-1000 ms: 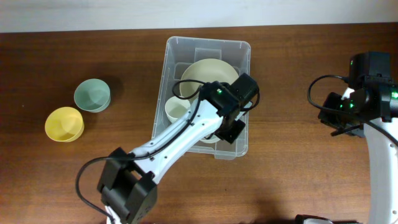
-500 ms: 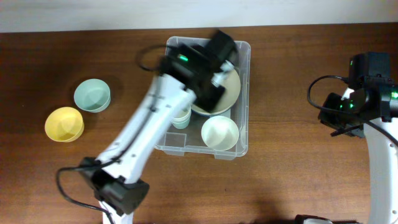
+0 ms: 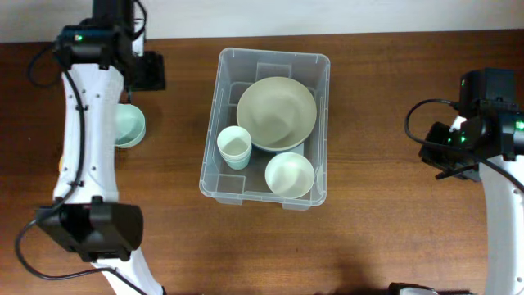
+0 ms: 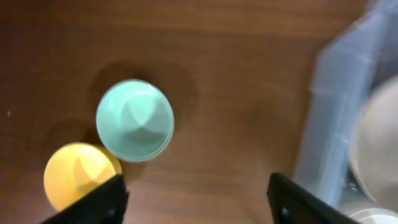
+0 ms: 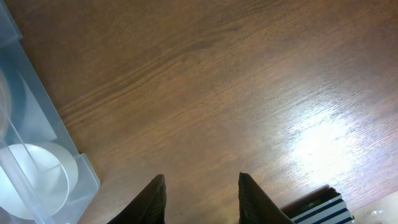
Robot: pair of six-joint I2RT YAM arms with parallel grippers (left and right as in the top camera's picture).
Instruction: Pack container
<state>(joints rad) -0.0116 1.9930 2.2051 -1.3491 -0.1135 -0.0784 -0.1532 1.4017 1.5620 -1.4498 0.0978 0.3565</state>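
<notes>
Three things sit in the container (image 3: 315,65) in the middle of our brown table (image 3: 385,123): big bowl (image 3: 277,112), small bowl (image 3: 290,174), cup (image 3: 234,147). Our left gripper (image 4: 196,191) is spread wide and our right gripper (image 5: 200,193) only partly open, holding nothing.

The container (image 3: 274,56) is clear, smooth plastic. The table (image 5: 205,81) is brown grained wood, glossy with glare ahead of the dark matt right fingers (image 5: 258,202). Ahead of the left fingers (image 4: 106,205), the teal bowl (image 4: 135,120) and the yellow bowl (image 4: 78,174) look smooth and matt.
</notes>
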